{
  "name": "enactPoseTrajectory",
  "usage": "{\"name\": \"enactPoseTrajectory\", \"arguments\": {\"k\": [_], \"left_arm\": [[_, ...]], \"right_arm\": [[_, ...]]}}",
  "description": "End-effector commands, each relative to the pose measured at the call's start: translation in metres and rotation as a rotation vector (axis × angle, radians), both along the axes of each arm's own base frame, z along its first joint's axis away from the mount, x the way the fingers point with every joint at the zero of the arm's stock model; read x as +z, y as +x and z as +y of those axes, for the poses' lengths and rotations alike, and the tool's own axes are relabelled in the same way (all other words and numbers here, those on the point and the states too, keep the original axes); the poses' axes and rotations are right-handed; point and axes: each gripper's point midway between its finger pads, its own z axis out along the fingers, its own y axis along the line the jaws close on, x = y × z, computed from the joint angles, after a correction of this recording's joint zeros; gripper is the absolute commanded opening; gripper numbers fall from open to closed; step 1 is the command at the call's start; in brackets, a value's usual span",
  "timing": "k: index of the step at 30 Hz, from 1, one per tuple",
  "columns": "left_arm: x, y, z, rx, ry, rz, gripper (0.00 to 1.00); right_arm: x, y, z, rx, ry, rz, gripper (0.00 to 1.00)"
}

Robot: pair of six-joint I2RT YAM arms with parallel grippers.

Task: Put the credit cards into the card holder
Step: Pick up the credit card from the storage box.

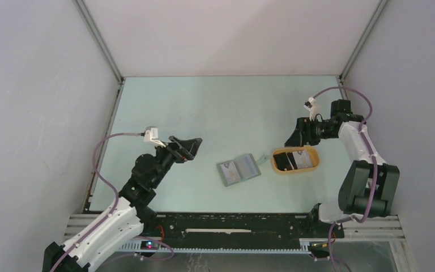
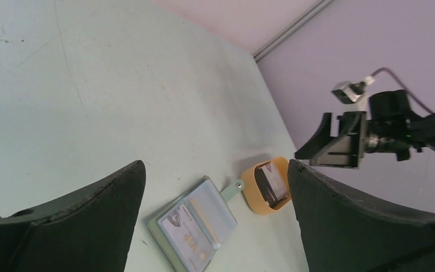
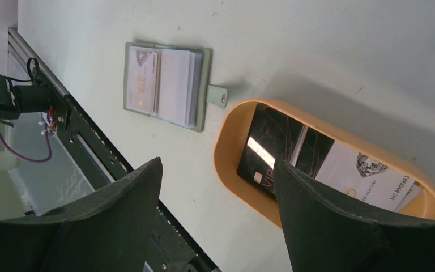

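The grey-green card holder [image 1: 238,170] lies open mid-table, strap pointing right; it also shows in the left wrist view [image 2: 195,224] and the right wrist view [image 3: 164,85]. A pale card with gold lettering [image 3: 141,79] sits in one of its slots. More credit cards lie in the tan tray [image 1: 294,172]: a black card [image 3: 272,144] and a white card [image 3: 368,175]. My left gripper [image 1: 194,145] is open and empty, raised to the left of the holder. My right gripper [image 1: 292,136] is open and empty, above the tray's far-left end.
The tan tray's wall [image 3: 226,164] almost touches the holder's strap [image 3: 218,96]. The black rail [image 1: 232,222] with the arm bases runs along the near edge. Grey walls enclose the pale green table on three sides.
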Motion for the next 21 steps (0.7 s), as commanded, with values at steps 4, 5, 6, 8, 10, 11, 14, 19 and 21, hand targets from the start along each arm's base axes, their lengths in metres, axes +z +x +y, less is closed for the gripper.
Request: {"name": "enactPoseTrajectory", "arguments": {"k": [4, 5, 6, 8, 10, 11, 14, 19, 21], "left_arm": [[-0.008, -0.009, -0.002, -0.032, -0.107, -0.033, 1.0], [-0.009, -0.01, -0.004, -0.041, -0.118, -0.026, 1.0], [-0.009, -0.01, -0.007, -0.052, -0.125, -0.022, 1.0], [-0.013, -0.01, -0.011, -0.067, -0.133, -0.003, 1.0], [-0.014, -0.009, -0.016, -0.086, -0.146, 0.009, 0.99], [-0.016, -0.007, -0.019, -0.09, -0.15, 0.018, 0.99], [-0.02, -0.006, -0.03, -0.139, -0.152, 0.047, 0.97], [-0.022, -0.004, -0.04, -0.176, -0.156, 0.067, 0.95], [-0.024, -0.004, -0.041, -0.18, -0.157, 0.072, 0.95]], "right_arm": [[-0.035, 0.01, -0.003, -0.012, 0.02, 0.116, 0.78], [-0.041, 0.009, -0.004, -0.011, 0.018, 0.137, 0.77], [-0.047, 0.009, -0.004, -0.008, 0.016, 0.154, 0.76], [-0.058, 0.008, -0.005, -0.007, 0.01, 0.187, 0.75], [-0.067, 0.007, -0.005, -0.005, -0.001, 0.211, 0.74], [-0.071, 0.008, -0.006, -0.009, -0.01, 0.222, 0.73], [-0.08, 0.009, -0.007, -0.017, -0.036, 0.248, 0.73], [-0.091, 0.007, -0.007, -0.018, -0.042, 0.286, 0.72], [-0.092, 0.006, -0.005, -0.013, -0.034, 0.294, 0.72]]}}
